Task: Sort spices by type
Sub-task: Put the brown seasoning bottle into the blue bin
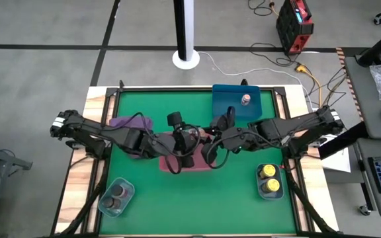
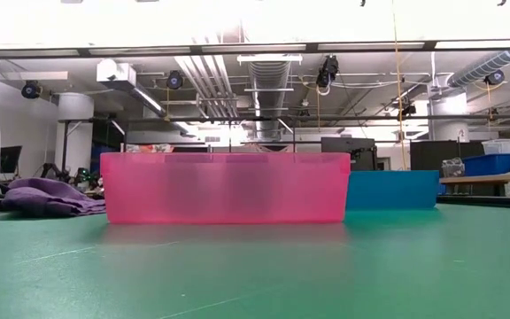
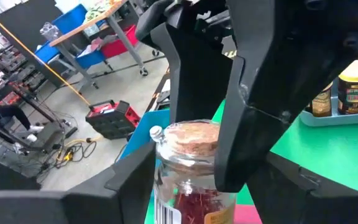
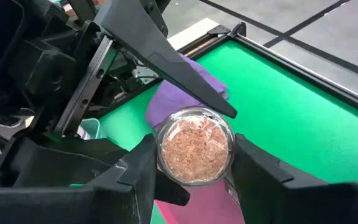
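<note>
The green surface (image 1: 197, 198) carries every item; places below are given relative to the pink tray (image 1: 187, 158) at its centre.

The blue tray (image 1: 235, 100) lies beyond the pink tray, toward the right arm's side, and holds one pale jar (image 1: 245, 99). A purple cloth (image 1: 132, 123) lies just beside the pink tray on the left arm's side. A clear tray (image 1: 116, 197) sits near the front left corner with two dark shakers (image 1: 113, 198). A grey-blue tray (image 1: 270, 182) sits to the front right with two yellow-capped jars (image 1: 268, 180).

Both hands meet over the pink tray. The right hand (image 4: 194, 165) has its fingers pressed against the sides of a cork-topped jar (image 4: 196, 148), gripping it. The left hand (image 3: 185, 171) stands at the same jar, its fingers just beside the glass; whether they touch it I cannot tell.
</note>
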`<action>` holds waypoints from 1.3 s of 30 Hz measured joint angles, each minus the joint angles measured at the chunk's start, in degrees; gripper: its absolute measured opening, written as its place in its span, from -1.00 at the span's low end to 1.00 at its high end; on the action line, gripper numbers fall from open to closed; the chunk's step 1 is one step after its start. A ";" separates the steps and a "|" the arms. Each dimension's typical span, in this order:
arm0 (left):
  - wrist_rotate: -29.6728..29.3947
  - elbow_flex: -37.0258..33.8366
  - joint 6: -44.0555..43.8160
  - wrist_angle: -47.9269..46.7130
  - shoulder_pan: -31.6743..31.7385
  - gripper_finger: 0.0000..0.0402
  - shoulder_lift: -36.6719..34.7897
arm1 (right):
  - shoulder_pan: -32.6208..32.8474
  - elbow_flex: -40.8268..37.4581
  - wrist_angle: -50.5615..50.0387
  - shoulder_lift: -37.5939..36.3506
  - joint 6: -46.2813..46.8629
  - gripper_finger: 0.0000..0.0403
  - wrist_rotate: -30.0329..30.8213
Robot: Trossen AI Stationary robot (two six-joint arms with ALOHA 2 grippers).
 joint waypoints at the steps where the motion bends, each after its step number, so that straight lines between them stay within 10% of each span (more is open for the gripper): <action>1: 0.01 0.00 -0.08 0.05 0.00 0.07 0.05 | -0.12 -0.02 -0.09 0.00 -0.05 -0.21 -0.01; 12: -1.36 0.00 0.86 -0.15 0.11 -0.09 0.09 | -1.25 1.12 -2.81 0.00 0.40 -0.21 -0.67; 23: -3.13 0.02 -1.97 -2.31 0.02 0.33 -0.13 | -6.27 8.21 -22.03 -0.07 6.32 -0.21 -0.65; 30: -3.21 0.15 -7.14 -9.78 -1.07 0.45 -3.11 | -20.37 8.15 -41.84 0.00 10.42 -0.21 -8.09; 39: -3.13 1.14 -18.64 -21.73 -5.86 0.41 -9.75 | -42.61 -1.33 -25.11 0.04 -9.32 -0.21 -21.73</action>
